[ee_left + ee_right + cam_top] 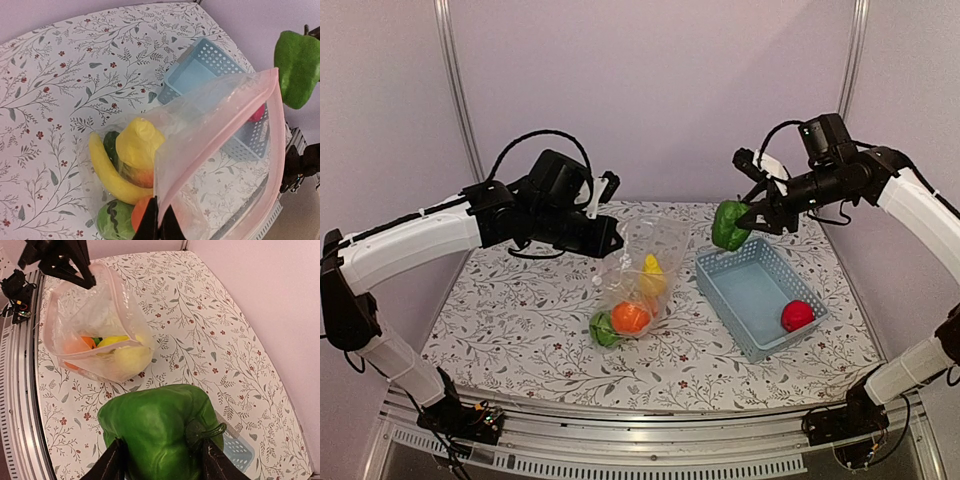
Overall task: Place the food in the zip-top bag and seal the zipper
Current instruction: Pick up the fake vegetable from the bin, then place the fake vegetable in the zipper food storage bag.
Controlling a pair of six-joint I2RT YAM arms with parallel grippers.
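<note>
Hanging over the far-left corner of the basket point(720, 300), the right gripper point(752, 215) is clamped on the green pepper point(729, 226). The zip-top bag point(638, 270) stands just left of the basket, its mouth lifted open by the left gripper point(613, 240), which is pinched tight on the zipper point(279, 120) edge. From the pepper the opening lies left and slightly nearer, so the carry likely runs leftward, then down. A red apple point(797, 315) waits in the basket.
</note>
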